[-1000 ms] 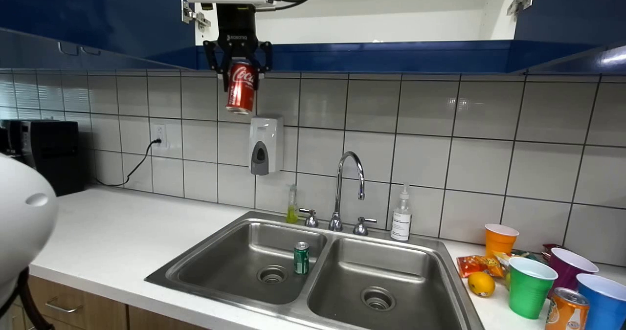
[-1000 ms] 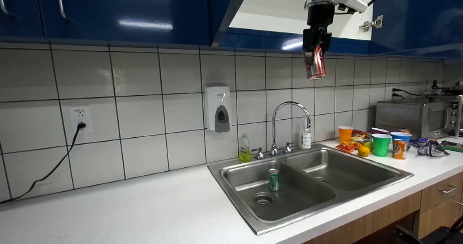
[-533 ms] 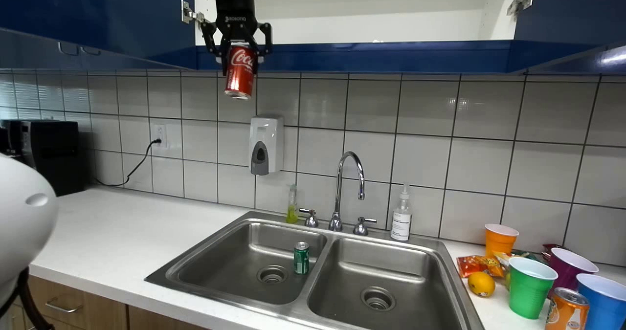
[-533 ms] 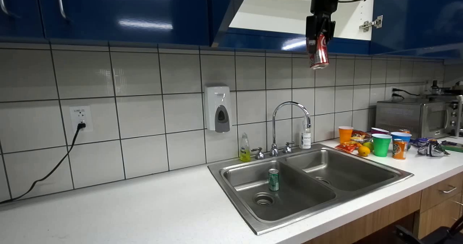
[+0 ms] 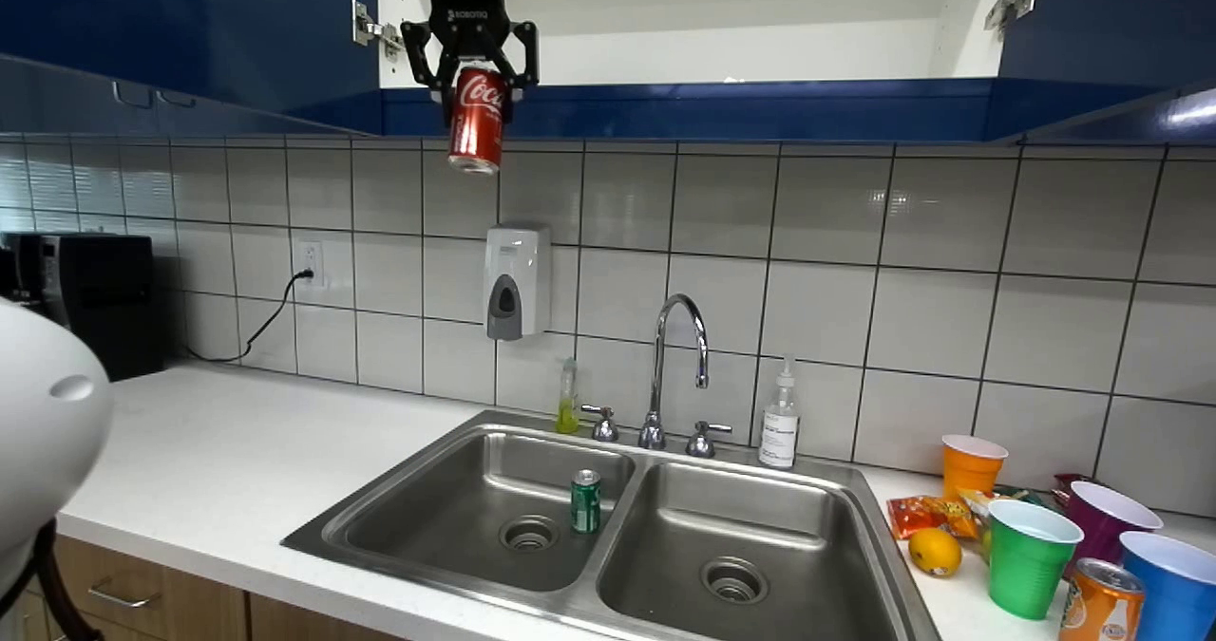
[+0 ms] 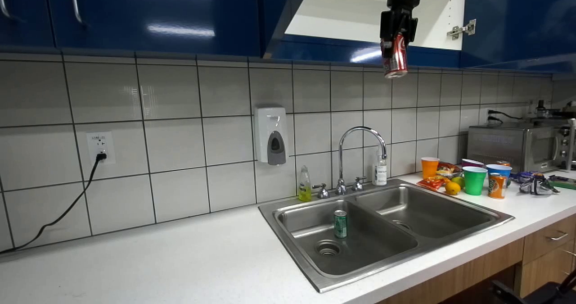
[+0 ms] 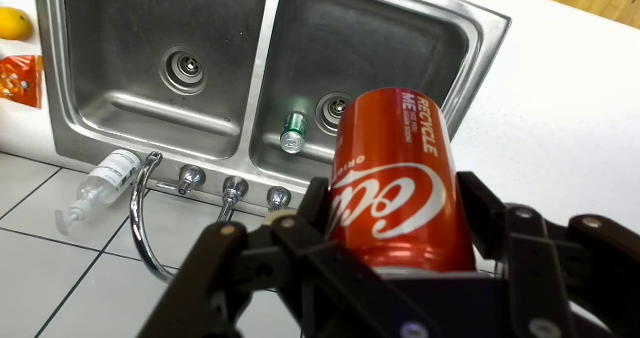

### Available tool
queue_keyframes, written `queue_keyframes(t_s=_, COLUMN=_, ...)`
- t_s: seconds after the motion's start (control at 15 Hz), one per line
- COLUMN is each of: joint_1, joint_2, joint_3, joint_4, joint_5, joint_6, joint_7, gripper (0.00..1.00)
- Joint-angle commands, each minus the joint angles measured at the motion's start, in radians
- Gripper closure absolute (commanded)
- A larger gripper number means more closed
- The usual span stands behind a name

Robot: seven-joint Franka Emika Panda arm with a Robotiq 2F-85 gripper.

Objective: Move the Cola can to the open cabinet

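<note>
My gripper [image 5: 478,109] is shut on the red Cola can [image 5: 477,133] and holds it nearly upright, slightly tilted, high above the sink. The can also shows in an exterior view [image 6: 396,63]. In the wrist view the can [image 7: 392,178] sits between the two black fingers [image 7: 392,193], which touch its sides. The open cabinet [image 5: 741,47] shows a white interior and a blue lower edge behind the gripper, and appears in an exterior view [image 6: 337,18] too. In both exterior views the can's lower part appears below the cabinet's lower edge.
Open blue doors flank the cabinet, with a hinge [image 5: 375,28] behind the gripper. Below are the faucet [image 5: 660,366], soap dispenser [image 5: 518,285] and double sink [image 5: 608,565] with a green can [image 5: 585,501]. Cups, including a green cup [image 5: 1031,565], and an orange can [image 5: 1102,603] stand at one side.
My gripper has risen with the Cola can held in it. In the last half second it has also shifted slightly right in an exterior view. The other objects have not moved.
</note>
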Motion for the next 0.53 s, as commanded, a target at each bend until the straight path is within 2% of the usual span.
queue_keyframes(t_s=0.0, joint_1=0.003, joint_2=0.005, joint_3=-0.003, joint_4=0.007, joint_5=-0.001, joint_6=-0.003, joint_7=0.001, gripper=0.34)
queue_keyframes(t_s=0.47, joint_1=0.002, joint_2=0.010, joint_3=-0.003, joint_4=0.012, joint_5=-0.001, joint_6=-0.003, joint_7=0.001, gripper=0.34)
